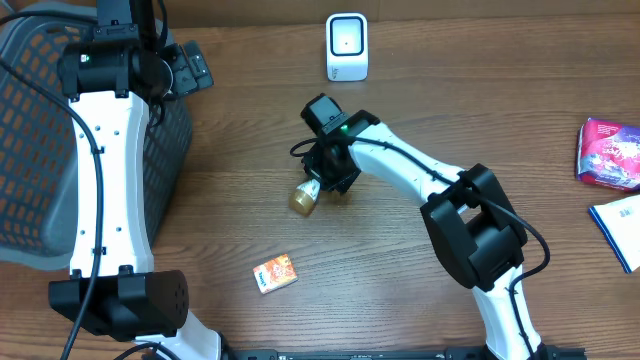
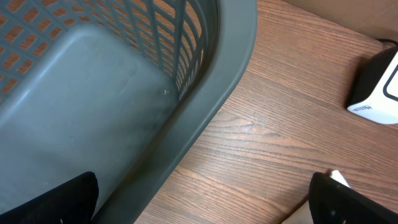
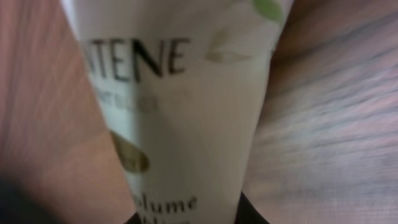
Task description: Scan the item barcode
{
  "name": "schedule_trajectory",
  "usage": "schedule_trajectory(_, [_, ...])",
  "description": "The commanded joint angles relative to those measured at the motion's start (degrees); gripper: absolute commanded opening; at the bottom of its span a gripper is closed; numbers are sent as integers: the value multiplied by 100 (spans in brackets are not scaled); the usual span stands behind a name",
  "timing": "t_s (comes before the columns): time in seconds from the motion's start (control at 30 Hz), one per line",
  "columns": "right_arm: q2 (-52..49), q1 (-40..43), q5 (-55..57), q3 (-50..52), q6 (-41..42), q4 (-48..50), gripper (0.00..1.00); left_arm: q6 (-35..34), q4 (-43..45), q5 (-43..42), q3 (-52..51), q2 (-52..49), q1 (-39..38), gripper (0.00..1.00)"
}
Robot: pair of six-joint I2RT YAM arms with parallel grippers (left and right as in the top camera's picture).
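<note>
Right claw (image 1: 320,183), set over the tube (image 3: 180,112) at mid-worktop (image 1: 400,310); the tube lies in the gap between the fingers, gold cap (image 1: 303,199) pointing toward the lower left, and the pads press on it. The wrist view shows only the printed front, with brand lettering and the word "volume". No barcode shows, so it probably sits on the hidden face.

To do the step well: grasp the body near its middle, clear of the cap, firmly enough that a soft tube neither slips nor swivels. Lift it straight off the wood, then turn the wrist so that the hidden face looks at the window of the scanner (image 1: 347,46), which stands upright near the far edge, well apart from the tube. The fingers must not cover the code.

The path to the scanner is bare wood, with nothing in between. Left claw (image 2: 205,208), fingers spread wide and empty, hovers by the rim of the basket (image 2: 211,112) at the far left, out of the way. Bystanders: a small orange box (image 1: 275,272) nearer the front edge, a pink packet (image 1: 608,152) and a blue-edged pack (image 1: 620,228) at the far right, all well apart from the route
</note>
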State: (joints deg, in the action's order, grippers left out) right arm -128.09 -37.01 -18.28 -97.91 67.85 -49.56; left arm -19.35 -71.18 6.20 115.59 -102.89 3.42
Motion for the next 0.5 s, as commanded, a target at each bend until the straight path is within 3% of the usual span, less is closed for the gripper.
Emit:
schedule_trajectory(0.0, [-68,203,-2238,103,-1272,-118,17,4,-17,-24,-4,-66,-7,100])
schedule_trajectory(0.17, [-68,756,-3803,103,-2334,-629,18,7,-17,-24,-4,-66,-7,100])
schedule_trajectory(0.3, [-68,1132,-3838,105,-2487,-802,23,4,-20,-24,-4,-66,-7,100])
schedule_trajectory(0.37, [-68,1290,-3705,105,-2581,-756,31,4,-17,-24,-4,-66,-7,100])
schedule_trajectory(0.47, [-68,1480,-2640,105,-2614,-811,35,4,-17,-24,-4,-66,-7,100])
